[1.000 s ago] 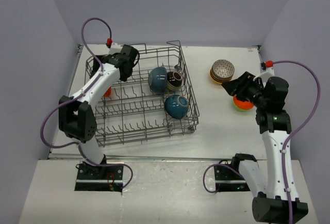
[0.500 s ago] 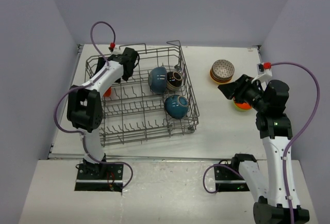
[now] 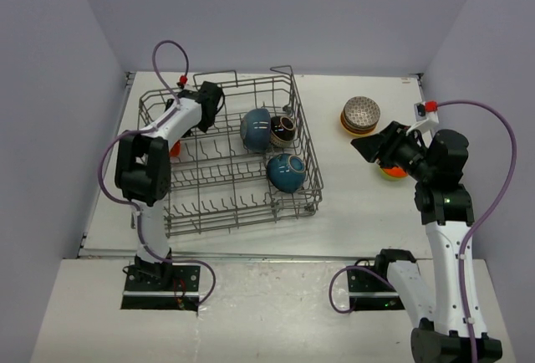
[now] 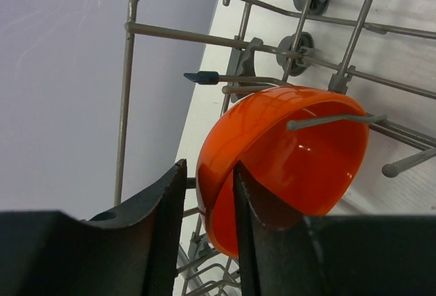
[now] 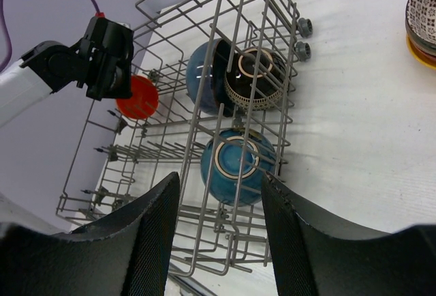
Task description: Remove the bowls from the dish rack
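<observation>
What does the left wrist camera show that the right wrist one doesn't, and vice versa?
Left wrist only: the left gripper straddling the orange bowl at its rim, one finger inside, one outside. Right wrist only: the near blue bowl, far blue bowl, black patterned bowl, the stacked bowls outside the dish rack, and the open right gripper. Both: the orange bowl in that rack.

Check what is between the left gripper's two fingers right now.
The rim wall of the orange bowl, standing in the dish rack. The left wrist view shows one finger inside it, one outside.
</observation>
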Available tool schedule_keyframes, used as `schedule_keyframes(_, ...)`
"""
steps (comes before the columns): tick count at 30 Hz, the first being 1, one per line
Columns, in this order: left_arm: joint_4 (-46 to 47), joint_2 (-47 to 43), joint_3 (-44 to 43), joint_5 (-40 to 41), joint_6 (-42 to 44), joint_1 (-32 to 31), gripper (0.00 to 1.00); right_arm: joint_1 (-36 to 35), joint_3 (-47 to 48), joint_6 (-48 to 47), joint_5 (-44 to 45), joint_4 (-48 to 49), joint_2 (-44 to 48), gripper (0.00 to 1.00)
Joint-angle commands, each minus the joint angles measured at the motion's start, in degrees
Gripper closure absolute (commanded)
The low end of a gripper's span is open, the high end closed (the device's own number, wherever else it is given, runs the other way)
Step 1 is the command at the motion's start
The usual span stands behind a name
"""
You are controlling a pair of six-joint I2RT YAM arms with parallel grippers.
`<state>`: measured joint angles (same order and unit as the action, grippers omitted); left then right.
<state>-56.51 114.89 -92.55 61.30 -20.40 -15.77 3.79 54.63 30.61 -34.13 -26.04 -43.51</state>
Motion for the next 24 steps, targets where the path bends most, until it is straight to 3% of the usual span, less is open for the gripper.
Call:
schedule_keyframes(1,-2.02,0.86,-2.02,3.04,1.15,0.39,0.66,-0.19,0.74,-0.38,-2.08,2.05,0.09,0.48)
schedule_keyframes(3,-2.02,1.04,-1.67,3.21,1.68,0.39,0.69,-0.19,0.74,-0.38,-2.52,2.22,0.09,0.48)
schedule_keyframes(6,-1.85,1.12,-1.84,3.13,2.12,0.48,0.84,-0.19,0.74,-0.29,-2.87,2.22,0.18,0.48)
schedule_keyframes(7,-1.76,1.39,-2.36,3.21,3.08,0.39,0.96,-0.19,0.74,-0.29,-2.87,2.22,0.26,0.48)
schedule_keyframes(8,-1.67,1.56,-2.63,3.65,3.61,0.39,1.00,-0.19,0.74,-0.29,-2.79,2.22,0.26,0.48)
schedule_keyframes(24,3.51,10.17,-15.55,6.38,13.98,-1.19,1.00,-0.19,0.83,-0.38,-2.26,2.14,0.18,0.48)
